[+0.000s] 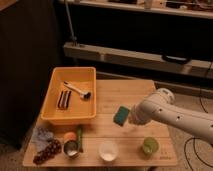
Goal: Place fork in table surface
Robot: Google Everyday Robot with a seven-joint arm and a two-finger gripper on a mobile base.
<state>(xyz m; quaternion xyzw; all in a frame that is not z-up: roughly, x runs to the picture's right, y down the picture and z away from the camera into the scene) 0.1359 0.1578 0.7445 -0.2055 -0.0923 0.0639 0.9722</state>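
Several small things stand along the near edge of the table: a bunch of dark grapes at the left corner, a crumpled bluish cloth just behind it, a metal can with an orange thing and a green stick-like thing beside it, then a white cup near the middle and a green cup to the right. On the middle of the table a green sponge sits just at the tip of the white arm, which comes in from the right side. The end effector is at this tip, very near the sponge, but I cannot tell its state, and I cannot tell if it touches the sponge. Farther back on the left stands the yellow bin. Inside it lie the dark striped item and the white-handled utensil with a dark head. Behind the table is a dark shelf.
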